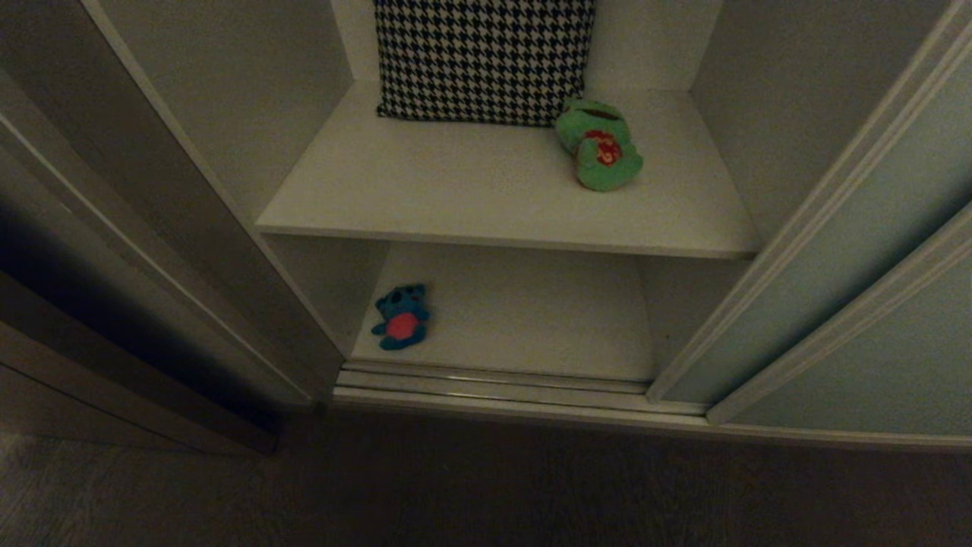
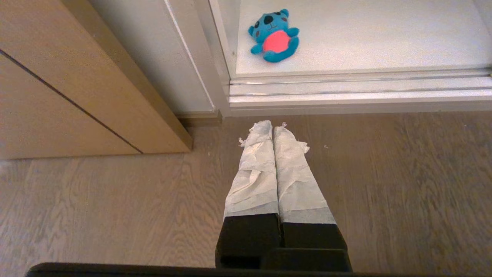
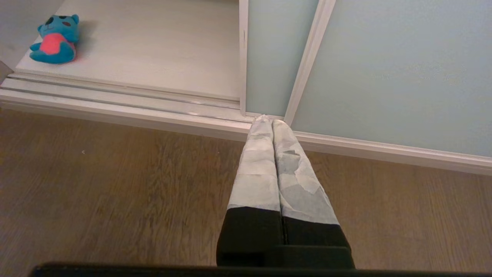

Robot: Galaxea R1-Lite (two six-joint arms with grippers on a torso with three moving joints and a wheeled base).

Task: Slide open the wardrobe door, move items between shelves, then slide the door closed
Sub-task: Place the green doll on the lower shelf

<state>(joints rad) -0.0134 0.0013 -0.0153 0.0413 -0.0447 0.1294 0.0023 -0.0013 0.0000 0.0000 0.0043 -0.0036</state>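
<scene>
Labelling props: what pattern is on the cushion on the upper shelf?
Black-and-white houndstooth on the cushion; shows only in the head view.

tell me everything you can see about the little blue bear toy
The blue bear is a small soft plush toy, teal-blue with a red belly, dark patches on its face and stubby arms and legs. It lies on its back, belly up, on the white bottom shelf of the open wardrobe, near the shelf's front left corner just behind the door track. Nothing but the shelf touches it.
</scene>
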